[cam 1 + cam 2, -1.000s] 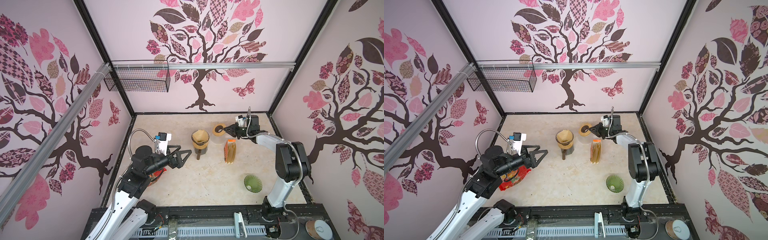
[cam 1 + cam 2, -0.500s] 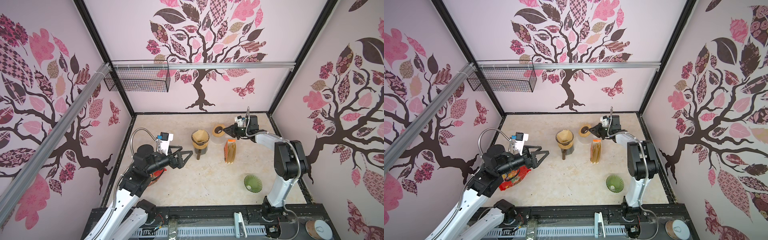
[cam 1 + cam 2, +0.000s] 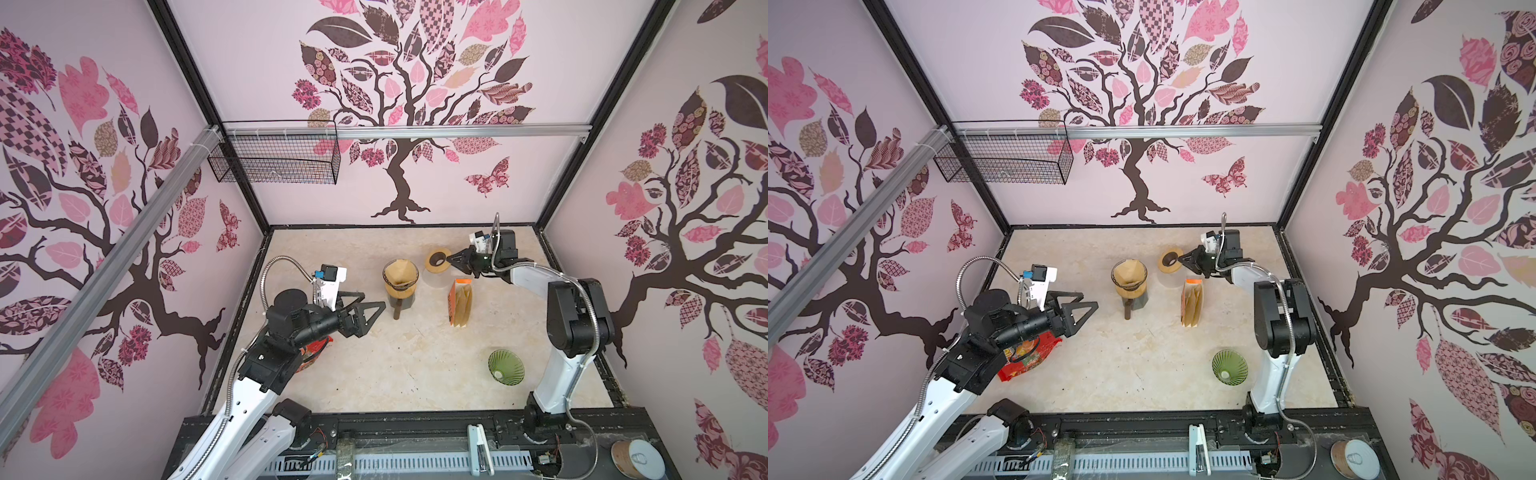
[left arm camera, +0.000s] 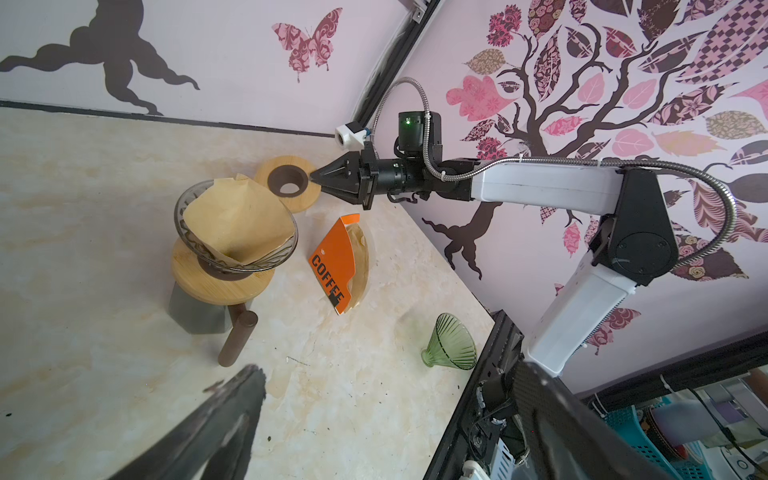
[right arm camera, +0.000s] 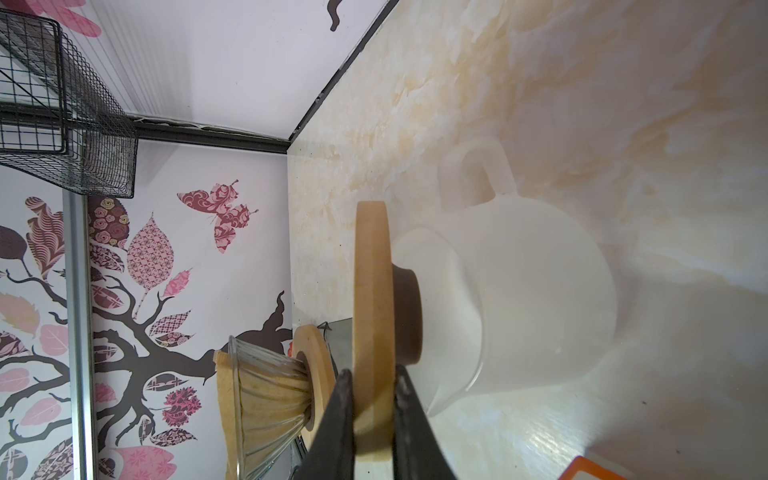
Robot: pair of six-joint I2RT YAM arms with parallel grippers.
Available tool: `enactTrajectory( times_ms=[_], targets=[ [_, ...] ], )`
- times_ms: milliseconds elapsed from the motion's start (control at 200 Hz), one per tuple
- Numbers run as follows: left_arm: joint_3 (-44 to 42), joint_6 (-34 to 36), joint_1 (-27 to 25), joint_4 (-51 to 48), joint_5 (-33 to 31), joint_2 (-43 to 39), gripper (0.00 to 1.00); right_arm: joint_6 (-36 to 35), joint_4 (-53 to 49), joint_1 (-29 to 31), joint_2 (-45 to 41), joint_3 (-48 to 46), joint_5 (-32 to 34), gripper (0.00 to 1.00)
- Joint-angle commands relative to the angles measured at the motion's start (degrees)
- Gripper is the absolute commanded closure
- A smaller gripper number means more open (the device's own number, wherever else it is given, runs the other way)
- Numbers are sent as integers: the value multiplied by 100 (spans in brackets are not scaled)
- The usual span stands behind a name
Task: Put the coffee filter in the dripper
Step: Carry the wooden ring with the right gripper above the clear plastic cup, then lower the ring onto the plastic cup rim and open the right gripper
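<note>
Nothing has shifted: right gripper (image 3: 452,261) pinches flat wooden ring (image 4: 297,201) at rim; left gripper (image 3: 375,301) spread wide

Colours here are kinda fun: tan paper coffee filter (image 4: 237,220), green ribbed dripper (image 4: 451,343), orange filter pack (image 4: 328,257) with black COFFEE lettering, light wooden ring (image 4: 301,201) with a dark-brown centre, cream marbled tabletop (image 3: 374,374), pale pink walls (image 3: 270,62) with patterned brown-and-pink tree decals (image 3: 401,183).

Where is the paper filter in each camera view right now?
Top view: filter in the dripper, mid-table.
Top view: filter, same spot.
Left wrist: filter, nearer the camera than the ring.
Right wrist: filter, side-on, beyond the ring.
Landmark: the ring, pinched by the right gripper.
</note>
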Motion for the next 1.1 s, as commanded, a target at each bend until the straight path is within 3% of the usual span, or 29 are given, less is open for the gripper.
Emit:
enactTrajectory(
  times_ms=[0,795,1095],
  targets=[
    [-132,106,30,67,-17,-48,3,-143,-25,-95,260,180,-16,100],
    [-143,92,22,79,-39,-25,3,-174,-51,-158,383,161,12,100],
    [-143,100,28,79,-36,-25,3,-169,-64,-172,406,174,16,96]
  ],
)
